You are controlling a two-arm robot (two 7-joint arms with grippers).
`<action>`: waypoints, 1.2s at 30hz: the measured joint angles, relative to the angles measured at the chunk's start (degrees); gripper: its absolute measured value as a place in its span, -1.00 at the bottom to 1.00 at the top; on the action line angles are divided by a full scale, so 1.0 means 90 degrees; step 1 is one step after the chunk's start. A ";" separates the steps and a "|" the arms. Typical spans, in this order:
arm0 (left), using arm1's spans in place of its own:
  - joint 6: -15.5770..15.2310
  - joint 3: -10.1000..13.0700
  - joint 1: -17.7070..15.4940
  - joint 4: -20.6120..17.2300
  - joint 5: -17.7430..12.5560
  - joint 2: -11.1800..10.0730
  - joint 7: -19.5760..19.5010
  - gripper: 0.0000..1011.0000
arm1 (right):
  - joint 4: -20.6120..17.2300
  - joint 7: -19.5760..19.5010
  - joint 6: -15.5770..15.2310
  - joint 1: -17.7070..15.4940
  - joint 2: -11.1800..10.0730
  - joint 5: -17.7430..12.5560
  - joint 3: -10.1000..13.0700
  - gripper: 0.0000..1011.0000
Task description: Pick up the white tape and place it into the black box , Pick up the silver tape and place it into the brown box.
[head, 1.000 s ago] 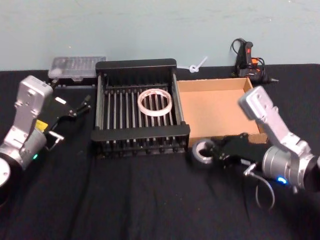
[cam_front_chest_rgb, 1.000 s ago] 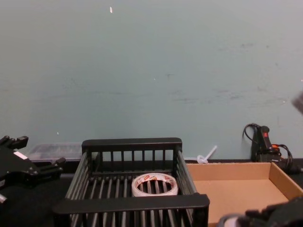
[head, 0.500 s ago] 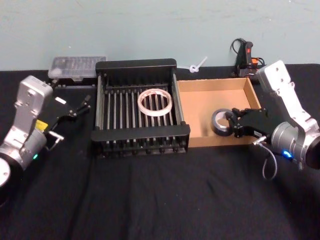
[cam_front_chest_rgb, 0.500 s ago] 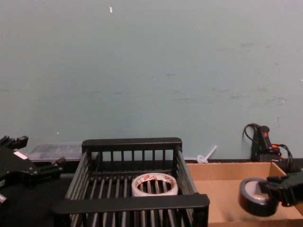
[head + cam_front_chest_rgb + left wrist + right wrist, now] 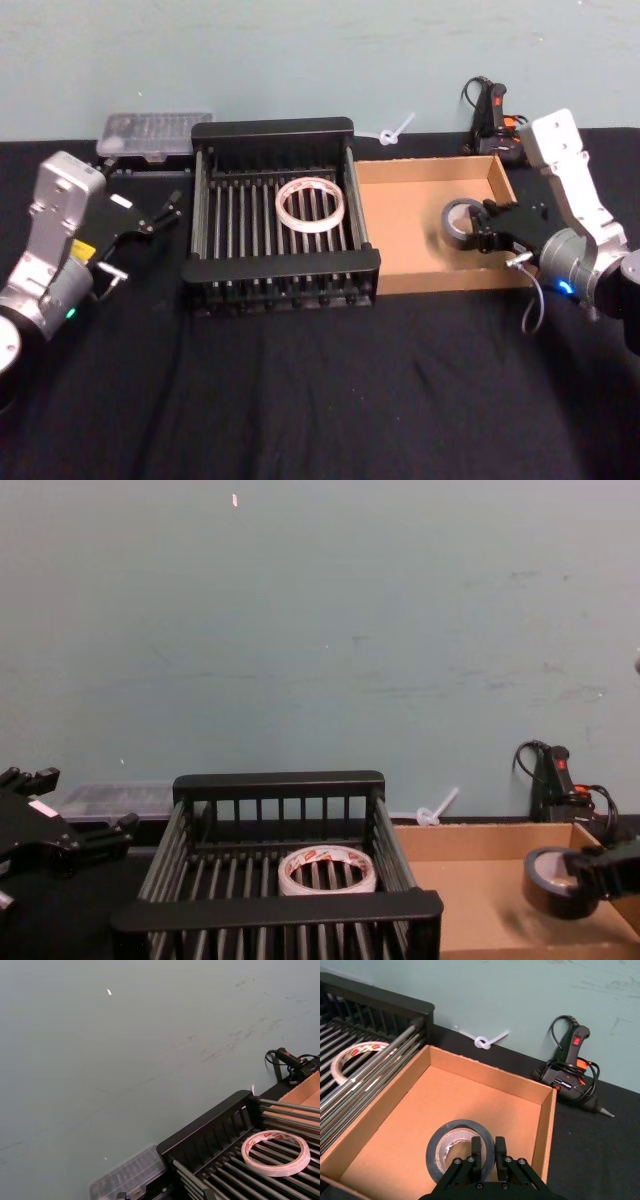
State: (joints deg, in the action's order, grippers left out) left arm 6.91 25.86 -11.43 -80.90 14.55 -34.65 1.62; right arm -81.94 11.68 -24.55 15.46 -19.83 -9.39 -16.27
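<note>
The black box [image 5: 272,215] is sitting in the middle of the dark table [image 5: 300,400], and the white tape [image 5: 311,203] is lying flat on its slatted floor, toward the side nearest the brown box [image 5: 400,225]. The two boxes are standing side by side, touching or very nearly so.

Over the brown box, the right gripper [image 5: 482,226] is clenching the silver tape [image 5: 459,219] by its wall, one finger inside the ring and one outside. From the chest camera the roll [image 5: 556,882] is hanging on edge, tilted, above the cardboard floor near the far right wall, not resting on it.

The left gripper [image 5: 160,214] is idling off to the left of the black box, above the table, its fingers spread apart and holding nothing.

Behind the boxes a clear plastic case [image 5: 155,133] and a glue gun [image 5: 494,118] are sitting against the wall.
</note>
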 joint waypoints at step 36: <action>0.0000 0.0000 0.0000 0.0000 0.0000 0.0000 0.0000 0.98 | -0.0008 0.0000 0.0003 -0.0004 -0.0009 0.0007 -0.0011 0.44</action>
State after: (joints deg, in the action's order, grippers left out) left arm 6.91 25.86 -11.43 -80.90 14.55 -34.65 1.62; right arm -82.01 11.68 -24.52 15.43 -19.91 -9.33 -16.37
